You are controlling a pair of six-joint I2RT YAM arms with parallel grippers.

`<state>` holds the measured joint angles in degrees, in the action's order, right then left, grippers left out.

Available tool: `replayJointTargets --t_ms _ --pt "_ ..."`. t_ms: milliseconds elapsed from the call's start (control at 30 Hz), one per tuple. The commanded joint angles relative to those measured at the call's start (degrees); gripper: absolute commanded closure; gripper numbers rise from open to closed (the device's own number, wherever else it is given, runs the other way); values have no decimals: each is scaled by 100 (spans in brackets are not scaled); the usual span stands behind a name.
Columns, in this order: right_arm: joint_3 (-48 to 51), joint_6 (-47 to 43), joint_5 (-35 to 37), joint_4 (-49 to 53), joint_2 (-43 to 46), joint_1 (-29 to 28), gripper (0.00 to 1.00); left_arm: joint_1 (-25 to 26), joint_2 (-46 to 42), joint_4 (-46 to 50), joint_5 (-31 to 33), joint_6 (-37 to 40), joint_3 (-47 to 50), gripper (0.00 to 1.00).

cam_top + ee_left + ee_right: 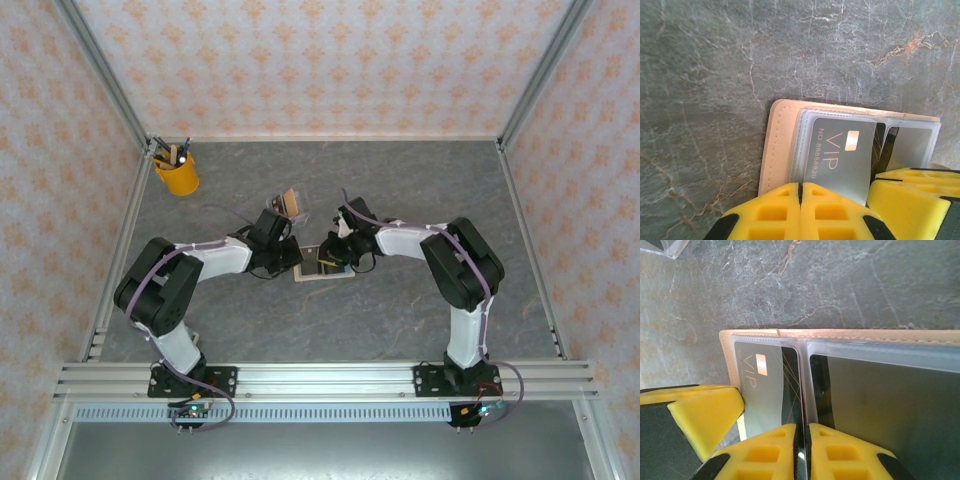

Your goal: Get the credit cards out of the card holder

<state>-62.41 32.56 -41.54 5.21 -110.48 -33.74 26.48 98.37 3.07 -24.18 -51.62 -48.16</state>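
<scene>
The near edge of the flat tan leather-look card holder (pixel 776 150) is lost under my own yellow, blocky rubber tips. From my left wrist camera I cannot say whether they rest on it or hang just above. The holder lies open in the middle of the grey, veined stone-look table (pixel 715 75), between my two arms. Its stitched rim frames cloudy clear plastic sleeves.

My left gripper (pixel 800 210) has its fingers pressed flat together, with at most a thin edge between them.

My right gripper (pixel 802 452) sits over the seam between two sleeves. Its fingers are drawn nearly together, leaving only a narrow slit. A thin pale sliver shows in that slit — card edge or sleeve plastic, I cannot tell which.

A dark, glossy plastic credit card (pixel 840 155) marked VIP, with a small gold chip, lies in the sleeve beside my left tips. Glare washes out its number in part, and its lower end is hidden by both grippers.

A second dark card (pixel 880 410) fills the neighbouring sleeve — dulled by the plastic, and cut off at the frame edge.

A corner of a clear acrylic stand (pixel 665 247) pokes in at the top left, too cropped to make out.
</scene>
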Motion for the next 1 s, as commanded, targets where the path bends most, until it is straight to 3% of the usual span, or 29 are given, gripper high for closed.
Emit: replayJointTargets --t_ms 0,333,767,967 --pt "88 180 -461 -619 81 -63 86 91 369 545 -59 -57 316 95" --pt "202 248 -427 -757 283 -54 100 94 165 484 -135 -55 319 88" --pt "368 -148 388 -71 700 -37 100 31 -177 879 63 186 92 82" --pt "240 -176 310 378 649 -37 98 23 -147 822 -31 207 52 84"
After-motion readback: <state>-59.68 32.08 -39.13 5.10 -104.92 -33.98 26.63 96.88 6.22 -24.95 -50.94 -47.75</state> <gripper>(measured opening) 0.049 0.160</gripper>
